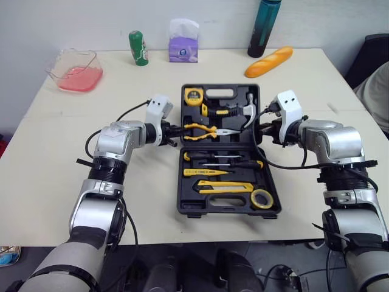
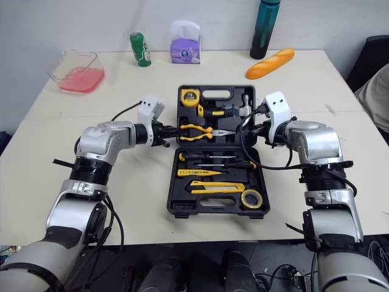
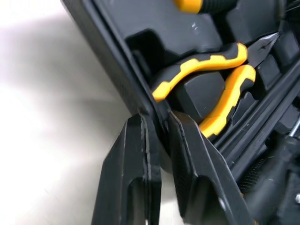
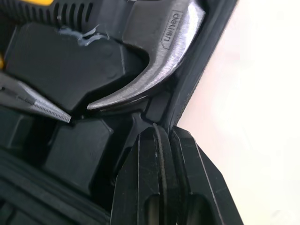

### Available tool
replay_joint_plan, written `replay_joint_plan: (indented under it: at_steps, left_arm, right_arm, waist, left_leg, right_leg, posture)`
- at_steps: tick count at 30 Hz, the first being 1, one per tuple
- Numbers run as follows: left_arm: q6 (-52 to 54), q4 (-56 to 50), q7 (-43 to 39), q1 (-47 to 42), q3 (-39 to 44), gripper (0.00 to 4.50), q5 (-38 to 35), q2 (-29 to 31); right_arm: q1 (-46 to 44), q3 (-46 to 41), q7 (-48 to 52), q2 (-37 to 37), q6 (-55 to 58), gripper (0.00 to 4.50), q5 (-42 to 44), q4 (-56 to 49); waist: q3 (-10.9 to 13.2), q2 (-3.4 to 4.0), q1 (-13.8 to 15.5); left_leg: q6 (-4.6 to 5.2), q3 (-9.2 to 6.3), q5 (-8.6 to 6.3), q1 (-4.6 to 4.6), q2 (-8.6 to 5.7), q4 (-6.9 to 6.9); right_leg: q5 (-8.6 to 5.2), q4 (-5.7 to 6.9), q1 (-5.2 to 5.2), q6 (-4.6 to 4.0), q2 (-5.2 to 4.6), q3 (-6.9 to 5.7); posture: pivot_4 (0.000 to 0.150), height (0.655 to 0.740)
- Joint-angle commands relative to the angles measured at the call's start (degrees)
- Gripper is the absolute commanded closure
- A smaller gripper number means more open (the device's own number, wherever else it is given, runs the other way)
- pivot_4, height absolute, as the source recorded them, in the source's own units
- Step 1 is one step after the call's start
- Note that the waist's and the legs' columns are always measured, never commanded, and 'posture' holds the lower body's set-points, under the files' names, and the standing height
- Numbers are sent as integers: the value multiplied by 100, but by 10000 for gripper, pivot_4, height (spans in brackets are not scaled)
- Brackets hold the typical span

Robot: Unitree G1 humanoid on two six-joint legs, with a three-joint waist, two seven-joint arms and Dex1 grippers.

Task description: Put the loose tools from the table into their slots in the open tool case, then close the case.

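Worktop (image 1: pixel 73 158): one, pale; its side edges are partly cut off.

Tool case (image 1: pixel 181 188): one, black, lying open flat at the worktop's middle. The lid (image 1: pixel 228 93) is the far half.

Left gripper (image 1: pixel 176 135): at the lid's left wall. In the left wrist view the jaws are closed on that wall, one finger outside and one inside.

Right gripper (image 1: pixel 265 130): at the lid's right wall, jaws pinched on it likewise. The finger bases are out of frame.

Far edge of the worktop, well apart from the case:
- Bottle (image 1: pixel 264 27): one, dark teal, top cut off.
- Bread loaf (image 1: pixel 268 62): one.
- Clear container (image 1: pixel 78 72): one, with pink contents.
- Tissue pack (image 1: pixel 183 42): one, purple.
- Can (image 1: pixel 138 48): one, green, label unreadable.

In the lid:
- Hammer (image 1: pixel 248 112): one.
- Pliers (image 1: pixel 203 129): one pair, yellow-handled.
- Tape measure (image 1: pixel 193 95): one.

In the near half:
- Utility knife (image 1: pixel 222 187): one, yellow.
- Screwdrivers (image 1: pixel 206 172): three slim shafts side by side, tip types too small to tell.
- Tape roll (image 1: pixel 262 199): one, yellow, in the near right corner.
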Motion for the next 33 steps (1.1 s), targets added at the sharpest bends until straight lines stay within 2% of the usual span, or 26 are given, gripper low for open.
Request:
replay_joint_plan:
  at_steps: [1,3,5,8,11,14,17,18,20,22,24,26,29,31,33]
  left_arm:
    - [-1664,-410,-313,-171,-143,44965,122,-7]
    - [-2469,-455,-369,27,-332,44965,416,140]
    - [-2999,-573,-298,353,-288,44965,492,212]
    - [-3902,-763,-166,860,-243,44965,681,368]
    - [-4461,-1067,125,1381,-205,44965,935,532]
    - [-5057,-1624,140,2133,-249,44965,1193,842]
    - [-4560,-2405,73,2755,33,32197,936,1100]
    - [-4338,-2662,24,2922,133,27791,799,1181]
    - [-3431,-3331,-245,3307,468,18625,146,1382]
    - [-1762,-4143,-878,3841,921,9351,-1095,1905]
    - [-364,-4773,-1693,4526,1655,228,-2347,2767]
    - [248,-4934,-2456,5325,2412,228,-2952,3480]
    - [593,-4548,-3384,6223,3233,228,-3220,4169]
    - [662,-4094,-3427,6283,3363,228,-3161,4358]
    - [419,-3625,-3243,5953,3163,228,-2916,4391]
  right_arm:
    - [41,-174,39,178,-815,45000,175,-950]
    - [277,-210,7,165,-1330,45000,72,-1182]
    - [786,-55,-190,-44,-2453,45000,-478,-1420]
    - [1465,-110,-373,-20,-3494,45000,-726,-1781]
    - [2187,-13,-224,-122,-4777,45000,-944,-2125]
    - [2928,89,-276,-495,-6441,45000,-1547,-2227]
    - [3580,43,-316,-882,-7851,45000,-1879,-2282]
    - [3766,-7,-256,-940,-7957,41307,-1749,-2374]
    - [4231,-204,-142,-1108,-8055,33711,-1487,-2754]
    - [4798,-526,158,-1421,-7827,23807,-1037,-3364]
    - [5765,-1117,917,-2014,-6686,23196,333,-4268]
    - [6589,-2023,1510,-2440,-5760,23196,1487,-4828]
    - [7659,-3302,2470,-2841,-4436,23196,2791,-5226]
    - [7945,-3759,2717,-2913,-3782,23196,3292,-5255]
    - [7952,-3867,2789,-2921,-3370,23196,3496,-5174]
  waist:
    - [3,-1,-48]
    - [3,-1,-68]
    - [3,-1,-75]
    - [3,-1,-78]
    - [5,-3,-80]
    - [4,-3,-85]
    - [4,-3,-73]
    - [4,-3,-74]
    - [5,-4,-67]
    - [7,-1,-79]
    - [15,13,-83]
    - [16,10,-73]
    - [22,5,-14]
    - [20,6,83]
    - [17,9,138]
  left_leg:
    - [0,4,0,-8,0,-1]
    - [0,5,0,-28,0,-2]
    - [0,11,0,-46,0,-2]
    - [0,13,0,-54,-1,-3]
    - [1,11,0,-61,1,4]
    - [4,17,2,-52,2,4]
    - [5,23,3,-42,1,6]
    - [5,25,3,-36,2,8]
    - [5,23,3,-19,5,8]
    - [3,19,2,6,13,4]
    - [-1,16,-1,30,18,1]
    - [-8,-5,-6,46,34,2]
    - [-12,-23,-10,66,41,6]
    - [-8,-42,-54,136,52,2]
    - [-6,-51,-94,144,56,3]
  right_leg:
    - [0,0,-11,0,0,0]
    - [0,0,-33,0,0,-2]
    - [0,1,-52,0,0,-6]
    - [0,1,-61,0,-2,-11]
    - [0,2,-65,0,-2,-14]
    - [0,13,-64,0,-3,-6]
    - [0,21,-60,0,-8,3]
    - [0,23,-55,0,-8,6]
    - [0,23,-37,-1,-6,6]
    - [-3,19,-11,-5,-6,5]
    - [-7,14,15,-12,-6,8]
    - [-12,-6,46,-20,-15,38]
    - [-13,-18,77,-23,-10,35]
    - [-24,-65,153,-42,-8,18]
    - [-29,-65,158,-52,-16,18]
  posture:
    - [1500,7348]
    - [1500,7348]
    - [1500,7348]
    - [1500,7348]
    - [1500,7348]
    - [1500,7348]
    - [1500,7348]
    - [1500,7348]
    - [1500,7348]
    - [1500,7348]
    - [1500,7348]
    - [1500,7348]
    - [1500,7348]
    - [1500,7348]
    - [1500,7348]
